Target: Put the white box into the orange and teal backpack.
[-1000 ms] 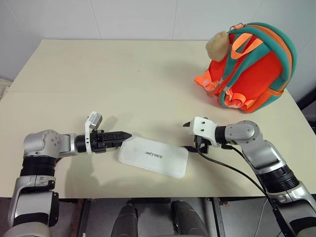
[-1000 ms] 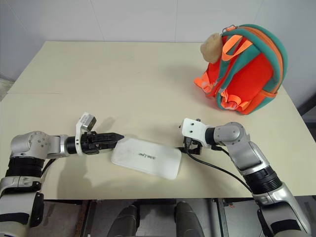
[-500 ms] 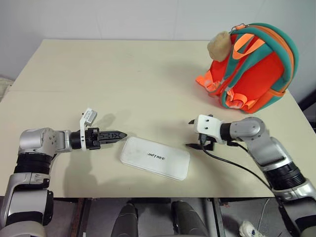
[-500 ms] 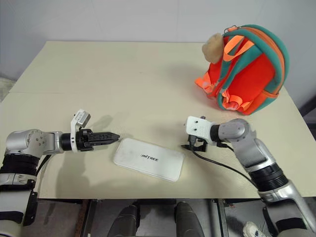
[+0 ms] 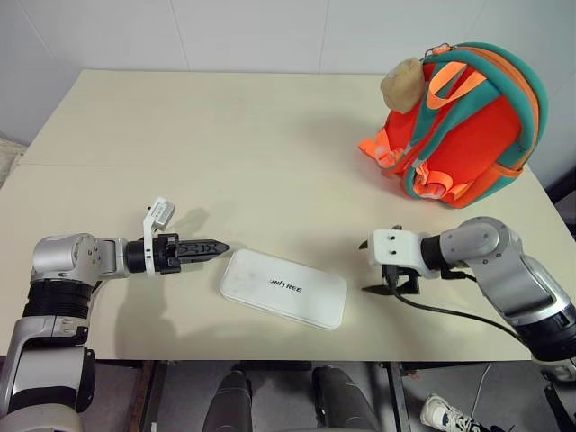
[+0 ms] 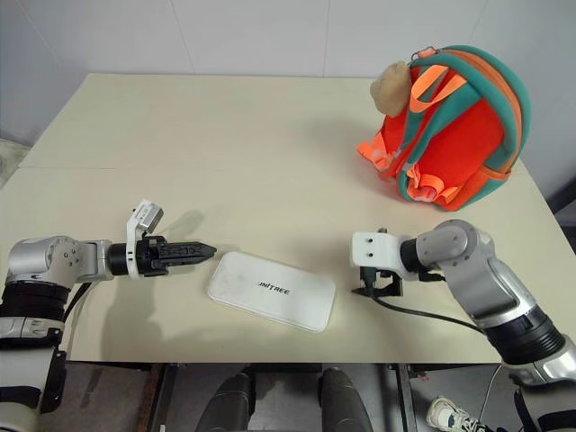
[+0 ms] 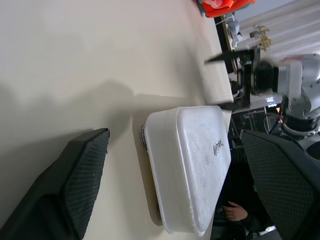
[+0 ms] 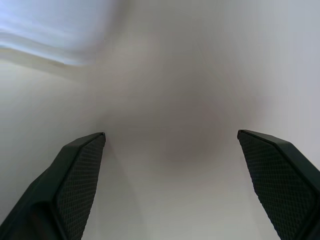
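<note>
The white box (image 5: pixel 283 288) lies flat near the table's front edge, with its lettering facing up. My left gripper (image 5: pixel 219 246) points at the box's left end from just short of it. The left wrist view shows it open, with the box (image 7: pixel 192 165) lying ahead between the black fingers (image 7: pixel 75 185). My right gripper (image 5: pixel 366 268) hovers open a short way off the box's right end, with nothing between its fingers (image 8: pixel 75 185). The orange and teal backpack (image 5: pixel 472 135) stands upright at the back right of the table, a beige plush toy (image 5: pixel 401 85) hanging at its top left.
The beige table (image 5: pixel 225 135) runs wide between box and backpack. A seam crosses it on the left. A black cable (image 5: pixel 454 311) trails from my right wrist along the table's front edge. A wall stands close behind the table.
My right gripper has drawn back from the box's right end, toward the right and the front edge. The left gripper has stayed almost in place at the box's left end.
</note>
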`<state>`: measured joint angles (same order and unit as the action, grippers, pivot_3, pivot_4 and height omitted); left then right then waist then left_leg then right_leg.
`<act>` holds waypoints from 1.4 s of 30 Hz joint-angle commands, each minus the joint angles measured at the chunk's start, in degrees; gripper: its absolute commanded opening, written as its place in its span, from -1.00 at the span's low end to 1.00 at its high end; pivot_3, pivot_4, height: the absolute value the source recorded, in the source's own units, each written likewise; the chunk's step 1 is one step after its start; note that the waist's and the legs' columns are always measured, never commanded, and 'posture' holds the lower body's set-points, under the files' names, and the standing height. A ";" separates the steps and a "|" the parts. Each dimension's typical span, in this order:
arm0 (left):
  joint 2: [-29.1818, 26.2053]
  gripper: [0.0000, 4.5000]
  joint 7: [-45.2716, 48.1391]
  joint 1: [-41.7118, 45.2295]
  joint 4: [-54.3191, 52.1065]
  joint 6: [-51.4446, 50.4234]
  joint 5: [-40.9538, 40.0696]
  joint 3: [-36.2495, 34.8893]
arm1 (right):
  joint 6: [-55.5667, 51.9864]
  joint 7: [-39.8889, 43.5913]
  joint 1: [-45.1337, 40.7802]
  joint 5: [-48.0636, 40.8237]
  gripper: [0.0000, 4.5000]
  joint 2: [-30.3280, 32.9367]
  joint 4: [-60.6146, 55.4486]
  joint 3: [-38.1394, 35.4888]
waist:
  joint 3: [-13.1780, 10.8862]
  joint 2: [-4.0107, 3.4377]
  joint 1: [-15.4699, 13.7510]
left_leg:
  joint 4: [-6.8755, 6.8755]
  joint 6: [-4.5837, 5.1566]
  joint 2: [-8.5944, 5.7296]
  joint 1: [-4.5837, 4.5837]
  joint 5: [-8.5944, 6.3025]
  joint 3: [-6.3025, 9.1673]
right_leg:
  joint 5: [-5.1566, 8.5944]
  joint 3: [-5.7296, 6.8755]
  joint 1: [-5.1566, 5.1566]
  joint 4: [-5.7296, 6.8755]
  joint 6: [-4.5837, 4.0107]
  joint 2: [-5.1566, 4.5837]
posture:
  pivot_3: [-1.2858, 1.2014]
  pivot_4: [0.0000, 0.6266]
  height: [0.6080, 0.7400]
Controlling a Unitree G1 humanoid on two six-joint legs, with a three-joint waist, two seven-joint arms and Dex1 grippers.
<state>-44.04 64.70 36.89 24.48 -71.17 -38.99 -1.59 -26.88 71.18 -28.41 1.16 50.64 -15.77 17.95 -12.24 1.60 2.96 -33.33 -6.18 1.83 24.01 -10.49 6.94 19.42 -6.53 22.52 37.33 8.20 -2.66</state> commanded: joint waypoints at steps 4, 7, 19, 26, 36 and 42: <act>-1.25 1.00 0.39 -1.38 -3.27 -1.40 0.08 0.24 | -3.65 1.43 0.87 -2.88 0.99 -0.08 -5.92 0.72 | 0.00 0.00 0.04 | -0.02 0.00 0.00 0.01 0.00 0.00 | 0.00 0.00 0.01 0.01 0.00 0.00 | 0.03 -0.52 1.00; -1.31 1.00 0.28 -1.74 -4.22 -1.85 -0.13 0.14 | -4.01 0.29 0.08 -2.94 0.99 -1.21 -5.82 1.07 | 0.00 0.00 0.13 | -0.01 0.00 0.00 0.00 0.00 0.00 | 0.00 0.00 0.01 -0.01 -0.01 0.00 | 0.03 -0.52 1.00; -1.09 1.00 -1.56 -4.63 -10.61 -5.46 -2.30 -1.99 | -4.44 -2.98 -4.09 -2.67 0.99 -6.19 -3.19 1.69 | 0.00 0.00 0.12 | 0.03 0.00 0.00 0.03 0.00 0.00 | 0.01 0.00 0.05 -0.01 -0.02 -0.01 | 0.03 -0.52 1.00; -1.90 1.00 -2.31 -7.21 -13.68 -7.98 -3.62 -2.83 | -3.16 -4.71 -5.66 -1.42 0.99 -7.78 -0.49 2.35 | 0.00 0.00 0.21 | 0.03 0.00 0.01 0.02 0.00 0.00 | 0.01 0.00 0.06 0.00 -0.02 0.00 | 0.03 -0.52 1.00; -1.63 1.00 -4.12 -9.06 -16.46 -10.94 -5.78 -4.92 | 0.20 -6.70 -7.13 0.45 0.99 -9.87 4.12 2.60 | 0.00 0.00 0.22 | 0.04 0.00 0.01 0.02 0.00 0.00 | 0.01 0.00 0.07 0.01 -0.03 0.00 | 0.03 -0.52 1.00; 0.64 1.00 -8.07 -9.70 -17.76 -12.82 -7.39 -10.39 | 0.42 -6.70 -6.65 0.55 0.99 -10.10 3.89 2.54 | 0.00 0.00 0.14 | 0.04 0.00 0.01 0.04 0.00 0.01 | 0.01 0.01 0.07 0.01 -0.03 0.00 | 0.03 -0.52 1.00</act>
<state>-43.56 57.10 27.80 9.21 -83.35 -44.29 -10.03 -27.42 64.63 -34.62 1.87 40.84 -10.77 20.48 -12.24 1.61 3.11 -33.30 -6.18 1.83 24.05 -10.49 6.96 19.43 -6.53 22.59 37.34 8.17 -2.66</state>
